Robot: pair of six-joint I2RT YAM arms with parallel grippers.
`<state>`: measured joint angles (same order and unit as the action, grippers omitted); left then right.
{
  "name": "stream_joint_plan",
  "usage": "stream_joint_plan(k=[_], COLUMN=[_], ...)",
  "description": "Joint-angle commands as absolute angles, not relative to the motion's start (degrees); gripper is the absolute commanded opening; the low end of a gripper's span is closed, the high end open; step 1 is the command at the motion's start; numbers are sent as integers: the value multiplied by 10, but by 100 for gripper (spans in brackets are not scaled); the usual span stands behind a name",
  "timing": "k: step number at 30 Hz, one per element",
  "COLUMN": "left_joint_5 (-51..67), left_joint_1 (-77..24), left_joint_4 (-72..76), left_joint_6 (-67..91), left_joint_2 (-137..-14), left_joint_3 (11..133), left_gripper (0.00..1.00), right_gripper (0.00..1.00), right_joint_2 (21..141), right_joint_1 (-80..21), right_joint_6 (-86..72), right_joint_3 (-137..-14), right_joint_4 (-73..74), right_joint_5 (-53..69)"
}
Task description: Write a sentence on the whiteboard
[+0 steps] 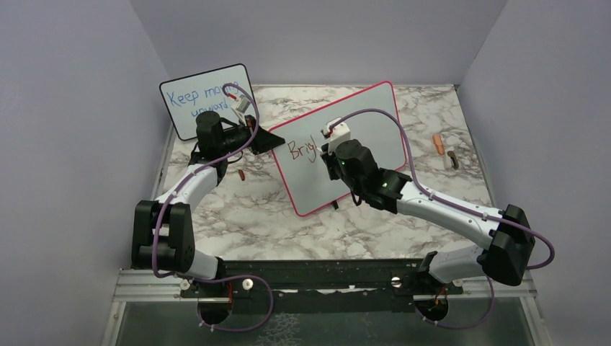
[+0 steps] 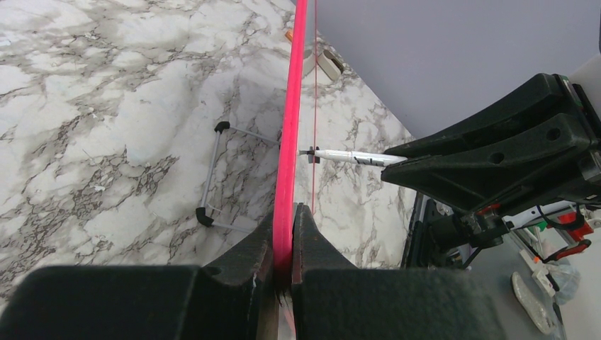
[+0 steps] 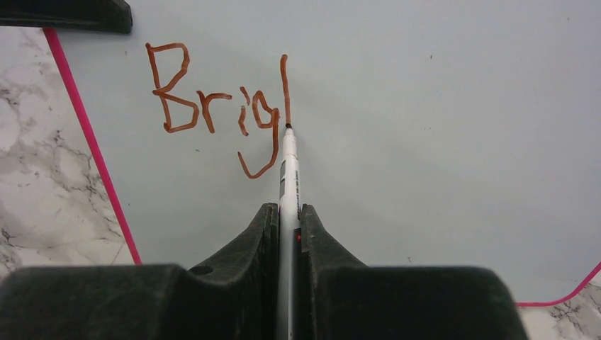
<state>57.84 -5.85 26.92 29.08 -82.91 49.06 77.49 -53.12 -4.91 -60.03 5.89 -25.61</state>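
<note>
Whiteboard (image 1: 378, 119) stands tilted mid-worktop (image 1: 238, 209), just right of the smaller board (image 1: 187, 101). Left fingers (image 2: 248, 255) pinched tight on its pink frame edge. Right fingers (image 3: 262, 234) closed on a marker (image 3: 288, 163), tip touching the board at the foot of the stroke after "Brig" in the sentence (image 3: 212, 106).

**Twin-arm manipulator: external features**

Left arm (image 1: 189, 186) and right arm (image 1: 441, 209): white tubular links joined by blocky black joint housings (image 1: 513, 245). A purple cable (image 1: 406, 137) loops along each arm. Small green lights (image 1: 385, 185) glow on the right arm's black forward section. Fingers (image 3: 261, 235): matt black, wedge-shaped, with a round hole near the root. Both bases share a black rail (image 1: 317, 277) with pale screw heads.
</note>
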Motion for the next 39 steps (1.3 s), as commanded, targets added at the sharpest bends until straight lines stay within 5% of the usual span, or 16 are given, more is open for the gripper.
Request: stream_joint_plan(k=[1,39], left_joint_5=[566,565], left_joint_1=[-67,-67], left_joint_4=[222,222], left_joint_6=[247,247], left_joint_2=[-853,-853], left_joint_3=[483,483], left_gripper=[0,0], right_gripper=[1,1], right_joint_2=[774,777], right_joint_1=[-526,-525], right_joint_6=[-44,-44], right_joint_3=[-592,-595], right_joint_4=[30,24], right_joint_5=[-259,-305])
